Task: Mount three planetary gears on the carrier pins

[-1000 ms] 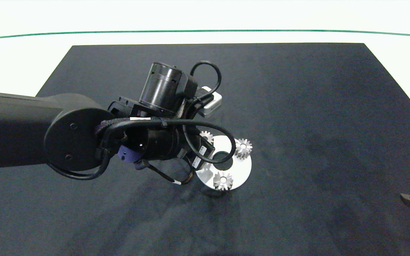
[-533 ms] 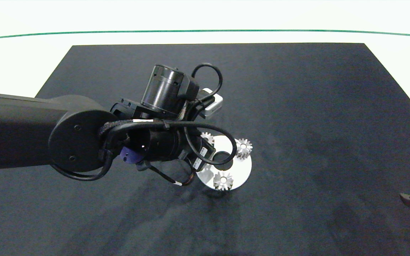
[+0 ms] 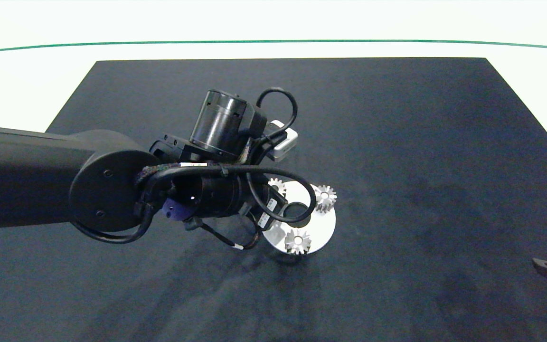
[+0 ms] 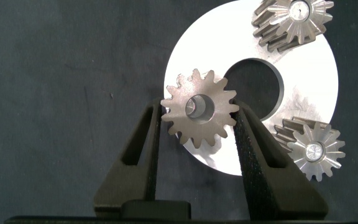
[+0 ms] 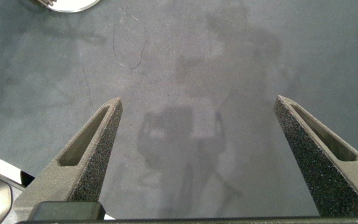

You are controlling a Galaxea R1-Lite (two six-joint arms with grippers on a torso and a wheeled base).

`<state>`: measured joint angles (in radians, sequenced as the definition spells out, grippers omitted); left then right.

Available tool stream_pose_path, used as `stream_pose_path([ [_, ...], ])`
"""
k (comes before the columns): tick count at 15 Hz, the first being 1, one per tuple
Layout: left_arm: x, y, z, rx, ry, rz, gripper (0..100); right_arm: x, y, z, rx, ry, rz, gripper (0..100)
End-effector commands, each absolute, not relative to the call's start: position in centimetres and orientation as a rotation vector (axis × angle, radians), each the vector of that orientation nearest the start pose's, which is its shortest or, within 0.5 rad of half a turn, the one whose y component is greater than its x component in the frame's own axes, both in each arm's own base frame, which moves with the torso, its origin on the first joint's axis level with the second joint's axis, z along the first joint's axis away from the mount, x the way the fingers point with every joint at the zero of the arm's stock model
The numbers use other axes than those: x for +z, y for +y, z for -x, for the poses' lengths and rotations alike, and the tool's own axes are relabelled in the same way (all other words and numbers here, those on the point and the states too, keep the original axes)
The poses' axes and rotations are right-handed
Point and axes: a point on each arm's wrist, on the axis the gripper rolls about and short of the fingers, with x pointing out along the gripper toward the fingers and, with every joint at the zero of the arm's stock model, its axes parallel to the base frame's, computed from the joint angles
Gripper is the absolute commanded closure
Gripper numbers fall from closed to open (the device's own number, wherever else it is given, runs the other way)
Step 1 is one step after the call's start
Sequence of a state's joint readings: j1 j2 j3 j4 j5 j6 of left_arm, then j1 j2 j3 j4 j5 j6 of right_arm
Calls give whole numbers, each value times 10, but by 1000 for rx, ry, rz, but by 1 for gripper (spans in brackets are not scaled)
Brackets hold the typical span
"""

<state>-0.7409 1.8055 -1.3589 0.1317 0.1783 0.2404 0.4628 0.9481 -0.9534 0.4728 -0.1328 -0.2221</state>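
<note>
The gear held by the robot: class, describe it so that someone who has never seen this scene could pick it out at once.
On the dark mat lies a white disc with a large centre hole. Three silver gears are over it; two sit on pins. The one you want lies flat between the fingers of the left gripper, beside the centre hole, and it alone has an open bore.

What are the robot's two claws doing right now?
Left gripper: closed on a gear over the white disc.
Right gripper: open, holding nothing.
</note>
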Motion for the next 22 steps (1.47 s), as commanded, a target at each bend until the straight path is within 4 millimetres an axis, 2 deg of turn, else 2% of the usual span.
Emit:
stream_pose_path([
  [1,227,-231,-258,-612,465,-494,100,273,38,-83,374,418,358,0],
  [22,228,-227,-262,-597,462,-491,100,271,39,-84,375,427,361,0],
])
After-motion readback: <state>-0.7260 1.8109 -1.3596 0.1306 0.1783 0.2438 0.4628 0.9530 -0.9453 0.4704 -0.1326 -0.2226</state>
